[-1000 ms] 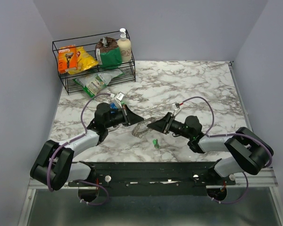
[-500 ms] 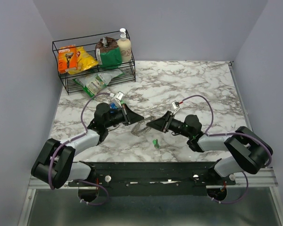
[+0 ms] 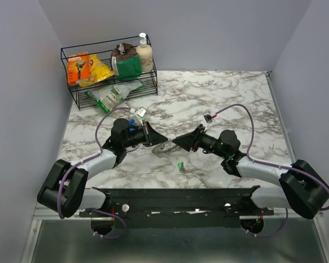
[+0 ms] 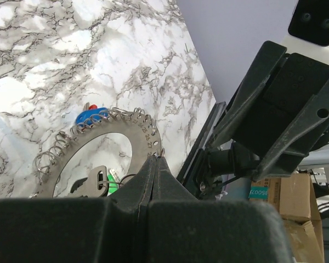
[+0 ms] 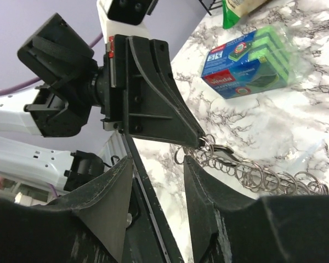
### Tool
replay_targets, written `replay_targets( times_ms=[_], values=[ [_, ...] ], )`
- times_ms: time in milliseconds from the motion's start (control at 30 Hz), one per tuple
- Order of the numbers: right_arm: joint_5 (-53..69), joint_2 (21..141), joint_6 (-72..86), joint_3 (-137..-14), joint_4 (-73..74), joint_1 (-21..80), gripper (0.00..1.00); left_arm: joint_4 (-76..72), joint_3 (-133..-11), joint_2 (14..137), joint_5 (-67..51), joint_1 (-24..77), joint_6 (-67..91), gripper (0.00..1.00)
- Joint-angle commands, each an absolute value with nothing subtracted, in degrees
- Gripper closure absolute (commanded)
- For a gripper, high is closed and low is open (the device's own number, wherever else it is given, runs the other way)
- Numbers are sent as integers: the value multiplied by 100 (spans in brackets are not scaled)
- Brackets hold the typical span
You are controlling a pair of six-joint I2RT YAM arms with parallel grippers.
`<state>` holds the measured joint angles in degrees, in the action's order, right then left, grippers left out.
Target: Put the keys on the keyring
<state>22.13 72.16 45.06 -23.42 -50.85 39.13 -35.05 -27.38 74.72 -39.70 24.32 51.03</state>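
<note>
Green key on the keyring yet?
No, in the top view the green key lies loose on the marble table, apart from the keyring.

Both arms stretch low and inward toward mid-frame in the top view, tips nearly meeting: the left arm (image 3: 96,161) from lower left, the right arm (image 3: 263,171) from lower right; the left gripper (image 3: 163,141) is pinched tight; the right gripper (image 3: 176,143) has its fingers (image 5: 118,186) parted.
</note>
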Motion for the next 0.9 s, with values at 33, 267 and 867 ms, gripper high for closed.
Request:
replay_targets(
  times_ms=[33, 267, 867],
  values=[
    [2452, 7523, 4245, -2549, -4983, 3832, 49, -3428, -2848, 7655, -4087, 2391, 4931, 100],
    [2628, 7787, 4368, -2689, -5019, 3762, 49, -3436, -2900, 7787, -4157, 2391, 4939, 100],
    [3260, 8437, 3727, -3234, -4764, 3472, 50, -2971, -3129, 7831, -4289, 2391, 4491, 100]
  ],
)
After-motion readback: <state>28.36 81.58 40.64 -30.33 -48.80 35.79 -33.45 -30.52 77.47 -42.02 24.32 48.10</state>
